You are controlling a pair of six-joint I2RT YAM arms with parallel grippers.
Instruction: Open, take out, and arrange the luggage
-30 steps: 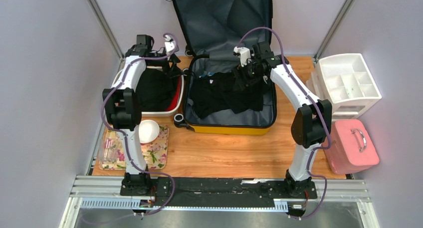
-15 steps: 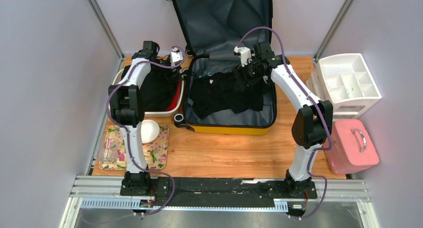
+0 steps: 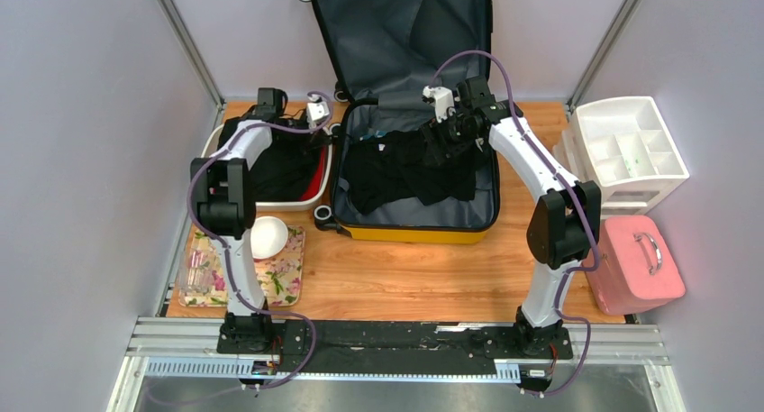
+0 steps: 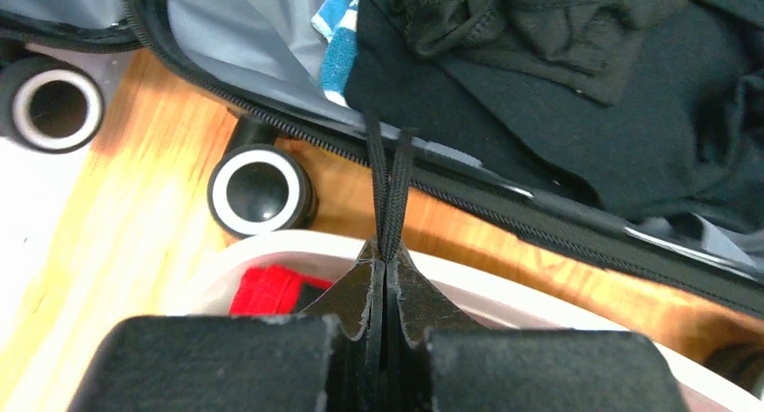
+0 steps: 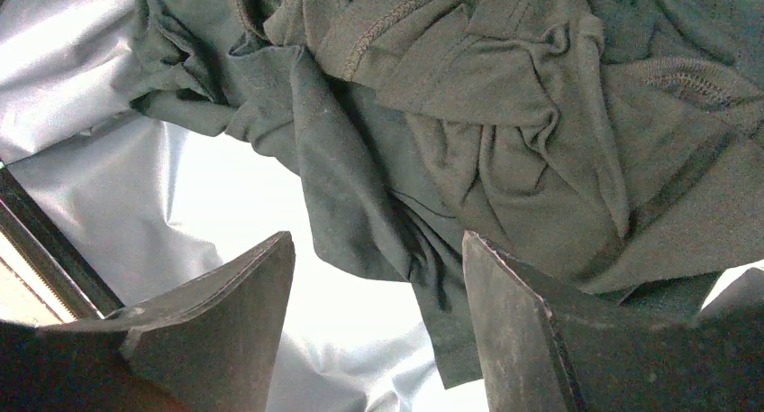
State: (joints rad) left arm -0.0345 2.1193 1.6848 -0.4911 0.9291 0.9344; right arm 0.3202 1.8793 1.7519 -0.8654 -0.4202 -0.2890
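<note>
Dark clothes [image 3: 410,173] in open luggage [image 3: 419,234]

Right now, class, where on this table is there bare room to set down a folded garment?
Bare wood lies in front of the luggage, between the floral tray and pink case. The far left, around the white basin, is crowded.
</note>
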